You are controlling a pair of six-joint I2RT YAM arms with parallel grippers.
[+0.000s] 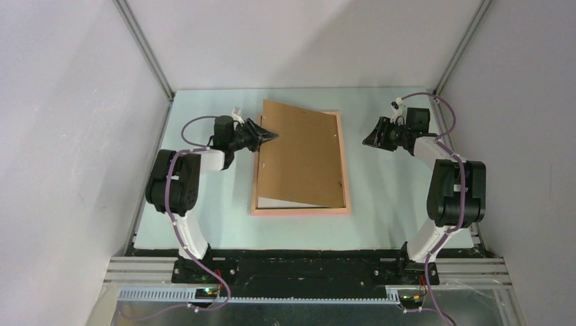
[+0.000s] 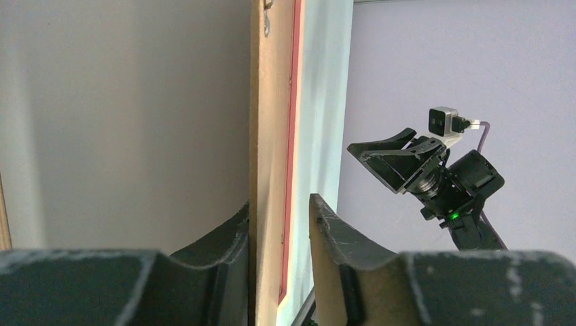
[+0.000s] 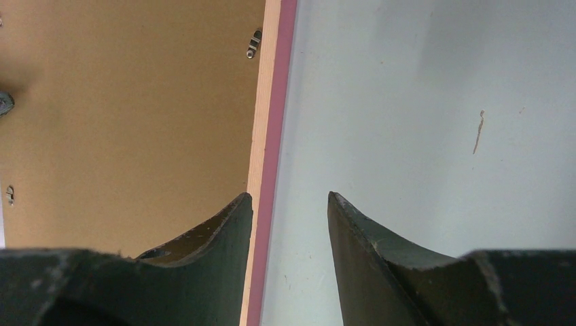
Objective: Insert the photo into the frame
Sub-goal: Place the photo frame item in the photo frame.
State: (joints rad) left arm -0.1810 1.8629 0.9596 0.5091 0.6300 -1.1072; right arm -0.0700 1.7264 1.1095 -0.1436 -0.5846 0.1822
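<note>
While seating skewed board (image 1: 302, 156) on frame (image 1: 299, 211), has L end effector (image 1: 272, 136) parted round left edge, R end effector (image 1: 367, 142) half-open; needs squaring.

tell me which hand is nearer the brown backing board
Left. The left hand straddles the backing board's left edge; the right hand hovers apart, beyond the frame's right side.
</note>
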